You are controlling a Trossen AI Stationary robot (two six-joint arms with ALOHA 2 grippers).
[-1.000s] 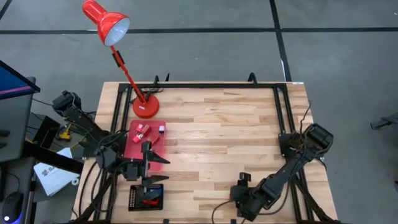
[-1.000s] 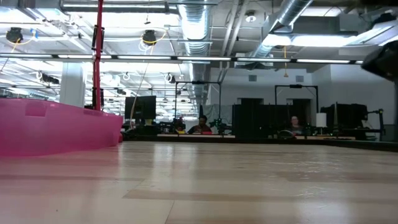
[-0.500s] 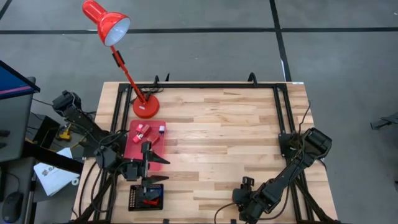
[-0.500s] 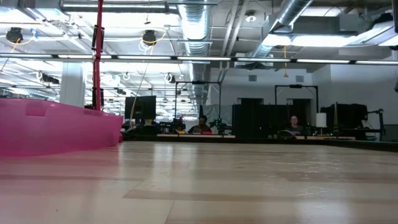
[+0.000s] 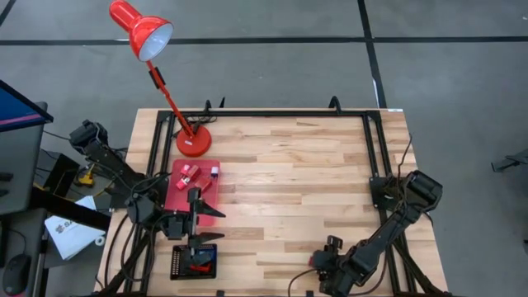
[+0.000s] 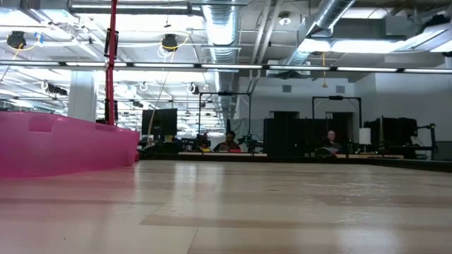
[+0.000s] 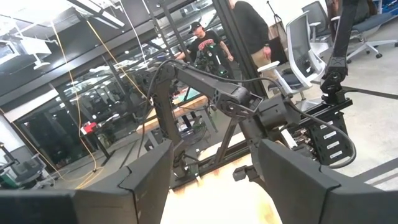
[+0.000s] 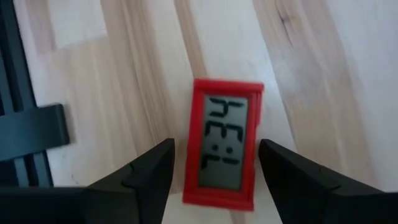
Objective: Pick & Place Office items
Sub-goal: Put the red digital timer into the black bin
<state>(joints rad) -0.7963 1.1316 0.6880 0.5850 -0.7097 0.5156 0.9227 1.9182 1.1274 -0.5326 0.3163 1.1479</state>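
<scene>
In the right wrist view a small red clock [image 8: 224, 143] with a grey display lies flat on the wood, near the table's near edge. My right gripper [image 8: 216, 146] [image 5: 324, 264] is open above it, one finger on each side, touching nothing. My left gripper [image 7: 214, 149] [image 5: 196, 219] is open and empty at the table's left, between the red tray [image 5: 177, 198] and the black tray [image 5: 180, 262]. Several tiny red and pink pieces [image 5: 191, 172] lie in the red tray, and small red pieces [image 5: 198, 266] lie in the black one.
A red desk lamp [image 5: 140, 29] stands on its base [image 5: 193, 142] at the far left of the table. The red tray's wall [image 6: 63, 144] fills the left of the low view. Black frame rails [image 5: 375, 148] line the edges. People sit in the room beyond.
My right arm has drawn back toward the table's near edge and a little to the right, its gripper ending close to that edge. Its dark shape has left the right of the low view. The left arm and the trays have kept still.
</scene>
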